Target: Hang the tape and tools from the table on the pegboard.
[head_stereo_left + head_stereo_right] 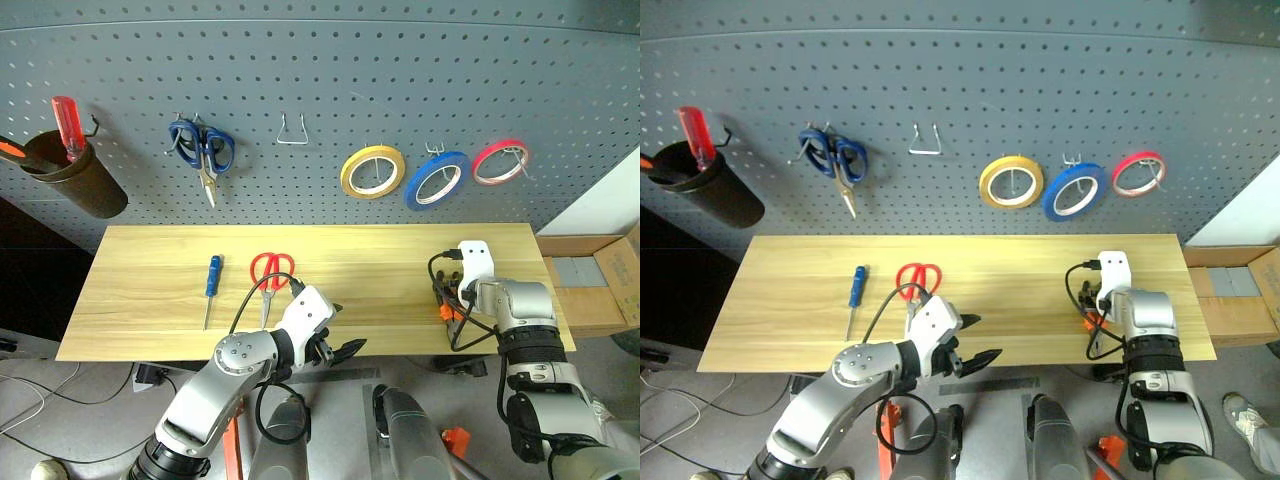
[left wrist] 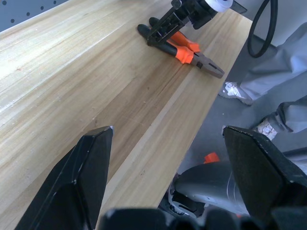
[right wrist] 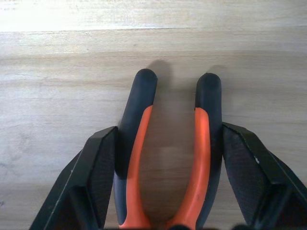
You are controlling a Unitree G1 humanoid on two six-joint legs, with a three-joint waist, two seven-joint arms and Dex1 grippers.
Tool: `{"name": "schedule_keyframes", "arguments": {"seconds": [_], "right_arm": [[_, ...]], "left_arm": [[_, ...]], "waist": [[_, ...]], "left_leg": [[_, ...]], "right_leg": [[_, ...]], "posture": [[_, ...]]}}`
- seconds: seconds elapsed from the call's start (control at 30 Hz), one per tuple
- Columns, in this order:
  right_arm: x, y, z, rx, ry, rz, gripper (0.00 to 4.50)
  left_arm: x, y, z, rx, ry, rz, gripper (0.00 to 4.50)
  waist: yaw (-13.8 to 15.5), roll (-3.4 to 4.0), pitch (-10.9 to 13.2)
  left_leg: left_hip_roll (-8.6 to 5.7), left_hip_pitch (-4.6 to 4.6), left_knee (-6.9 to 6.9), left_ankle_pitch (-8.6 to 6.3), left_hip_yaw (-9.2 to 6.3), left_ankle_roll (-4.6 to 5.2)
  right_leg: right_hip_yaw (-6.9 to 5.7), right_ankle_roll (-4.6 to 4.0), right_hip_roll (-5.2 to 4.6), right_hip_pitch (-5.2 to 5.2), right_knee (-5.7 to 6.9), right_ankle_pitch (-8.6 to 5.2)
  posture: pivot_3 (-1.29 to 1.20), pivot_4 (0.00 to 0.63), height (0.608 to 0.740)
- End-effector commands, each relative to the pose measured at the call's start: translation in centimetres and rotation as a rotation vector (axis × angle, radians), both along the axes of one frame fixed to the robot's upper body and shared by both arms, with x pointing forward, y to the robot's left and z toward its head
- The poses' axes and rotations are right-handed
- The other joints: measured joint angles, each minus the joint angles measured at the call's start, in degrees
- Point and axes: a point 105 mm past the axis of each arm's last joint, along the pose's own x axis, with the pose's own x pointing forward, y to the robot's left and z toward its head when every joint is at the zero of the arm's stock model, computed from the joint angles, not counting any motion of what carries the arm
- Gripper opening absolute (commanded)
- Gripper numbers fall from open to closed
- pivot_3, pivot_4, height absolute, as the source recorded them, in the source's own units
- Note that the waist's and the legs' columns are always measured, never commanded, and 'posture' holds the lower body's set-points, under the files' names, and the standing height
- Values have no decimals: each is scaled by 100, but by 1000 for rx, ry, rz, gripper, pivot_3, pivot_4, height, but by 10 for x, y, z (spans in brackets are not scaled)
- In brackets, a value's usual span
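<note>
**Inspector A:** Start with the right gripper [image 3: 163,158].

**Inspector B:** It is down over the pliers [image 3: 168,158], which lie flat on the table [image 1: 150,290] near its right end, at about 4 o'clock on the tabletop in the head views. In the right wrist view one finger [image 3: 98,177] presses on the outside of one handle and the other touches the outside of the second handle. The jaws straddle both handles, in contact. Whether the grasp is firm, I cannot tell. The pliers are not lifted.

**Inspector A:** And the left gripper [image 1: 335,350]?

**Inspector B:** Released, jaws spread wide, nothing between them. It hangs over the table's near edge at about 6 o'clock, pointing toward the right end. Its own camera looks along the planks at the pliers and the right gripper on them.

**Inspector A:** Other items on the table?

**Inspector B:** The red-handled scissors [image 1: 271,272] lie left of centre, blades toward the near edge. The blue-handled screwdriver [image 1: 212,285] lies just beside them toward 9 o'clock, not touching.

**Inspector A:** The pegboard [image 1: 330,80]?

**Inspector B:** The yellow tape [image 1: 372,171] hangs on a hook at about 1 o'clock of the board's lower half. A blue roll [image 1: 436,179] and a red roll [image 1: 499,161] hang beside it to the right. Blue-handled scissors [image 1: 203,150] hang toward the left. A bare wire hook [image 1: 291,131] sits between them and the yellow tape. At the far left, a dark cup [image 1: 70,172] holds a red screwdriver [image 1: 67,122].
</note>
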Motion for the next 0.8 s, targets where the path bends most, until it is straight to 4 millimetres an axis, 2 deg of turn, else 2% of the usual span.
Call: {"name": "schedule_keyframes", "arguments": {"seconds": [0.03,0.2,0.3,0.4,0.43,0.53,0.6,0.7,0.8], "right_arm": [[-5,43,20,69,-111,248,2797],[-24,84,59,72,-319,502,2797],[-27,97,75,83,-405,546,2797],[-27,118,110,129,-568,586,2797],[-26,126,127,144,-640,600,2797],[-24,141,160,178,-786,618,2797],[-24,147,170,187,-839,630,2797],[-33,166,196,261,-955,686,2797],[-40,183,222,327,-1082,708,2797]], "left_arm": [[-1,-1,20,-60,-55,10,3919],[-8,6,31,-115,-48,47,3919],[-12,9,33,-125,-48,62,3919],[-15,15,43,-172,-68,112,3919],[-15,17,50,-197,-91,147,3919],[-12,25,63,-247,-147,242,3919],[-10,30,69,-263,-176,297,3919],[-9,49,78,-288,-240,468,3919],[-16,62,84,-298,-292,592,3919]], "waist": [[-2,0,0],[4,5,-3],[30,3,-16],[43,3,-85],[43,-2,-117],[52,-2,-210],[90,-5,-303],[180,-16,-452],[220,-21,-589]], "left_leg": [[0,-1,-2,0,1,0],[-1,-18,-4,0,0,-3],[-5,-34,4,1,-5,-6],[-5,-40,5,7,-9,-17],[-5,-42,4,8,-8,-20],[-5,-44,5,26,-8,-52],[-5,-44,4,29,-11,-57],[-5,-42,3,29,-12,-57],[-7,-40,2,29,-10,-58]], "right_leg": [[1,0,0,-2,0,0],[1,-1,-2,-21,1,1],[-5,-19,-6,-31,-2,17],[-10,-20,-6,-33,-7,20],[-9,-21,-7,-36,-8,21],[-9,-20,-6,-39,-7,23],[-12,-19,-6,-38,-6,24],[-15,-20,-4,-35,-8,25],[-11,-21,-5,-34,-10,25]], "posture": [[59,321,740],[57,274,740],[60,238,740],[72,195,740],[83,178,740],[102,148,740],[125,126,740],[155,106,740],[194,85,740]]}}
